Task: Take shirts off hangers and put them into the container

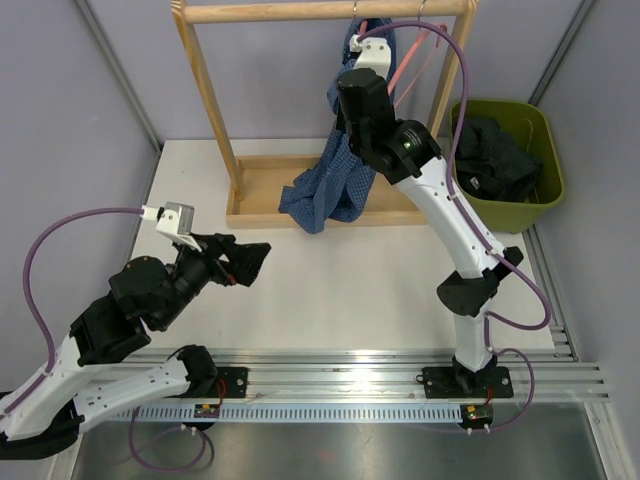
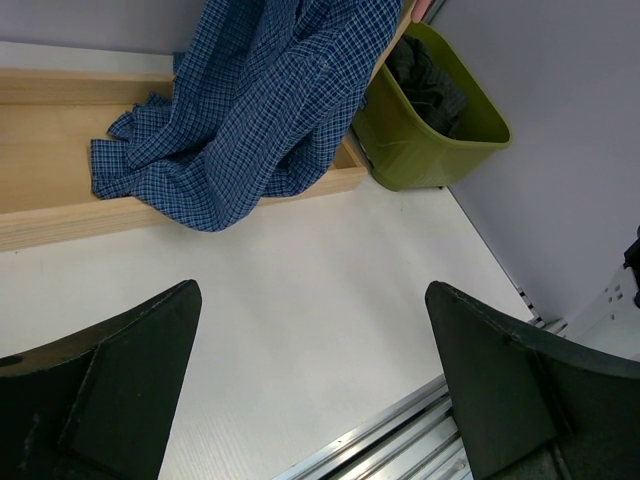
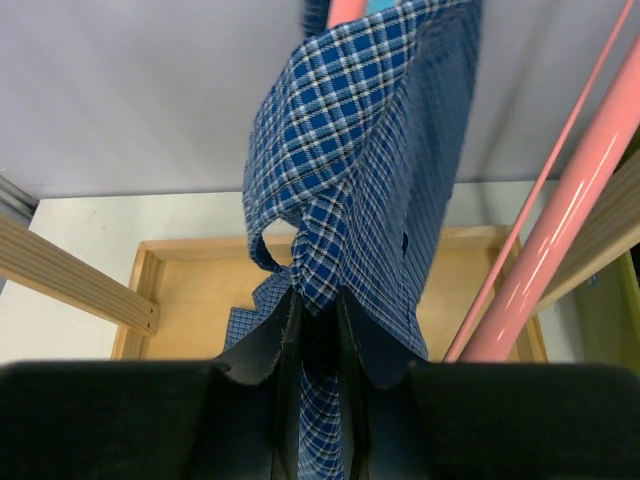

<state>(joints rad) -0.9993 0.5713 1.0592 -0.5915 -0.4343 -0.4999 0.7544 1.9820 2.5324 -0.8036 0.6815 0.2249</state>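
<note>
Currently the right gripper (image 3: pixel 318 315) is pinching the blue checked shirt (image 3: pixel 350 180), which is hanging from its pink hanger (image 3: pixel 560 220); the left gripper (image 2: pixel 310 300) is hovering spread wide. Tugging the snagged cloth risks dragging the hanger along.

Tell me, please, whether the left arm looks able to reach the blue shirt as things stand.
Probably yes: the open left gripper faces the blue shirt, with only bare table between them.
</note>
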